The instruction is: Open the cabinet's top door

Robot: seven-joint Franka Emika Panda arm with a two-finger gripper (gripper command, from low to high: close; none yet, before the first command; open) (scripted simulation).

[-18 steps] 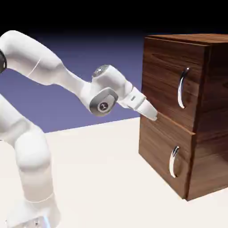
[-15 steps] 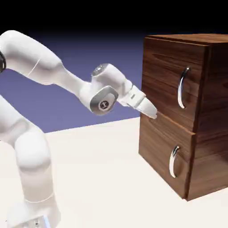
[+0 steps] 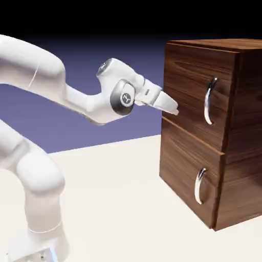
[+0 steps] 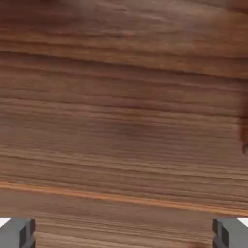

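The cabinet [image 3: 244,128] is a boxy dark walnut block at the exterior view's right. Its top door [image 3: 192,77] is the upper panel, shut flush, with a curved silver handle [image 3: 209,101] running vertically. My gripper [image 3: 174,108] points at the door's left part, near its lower edge, left of the handle and apart from it. In the hand view the door's wood grain [image 4: 124,111] fills the picture, very near. My gripper [image 4: 123,235] is open: its grey fingertips [image 4: 17,233] stand wide apart at the bottom corners with nothing between them.
Below the top door sits the shorter lower panel [image 3: 187,174] with its own silver handle [image 3: 199,187]. The cabinet stands on a pale table [image 3: 112,194]. My white arm [image 3: 36,169] rises at the exterior view's left.
The hand has risen from the seam between the two panels to the top door's lower part, and the wrist has turned. The door has not moved.
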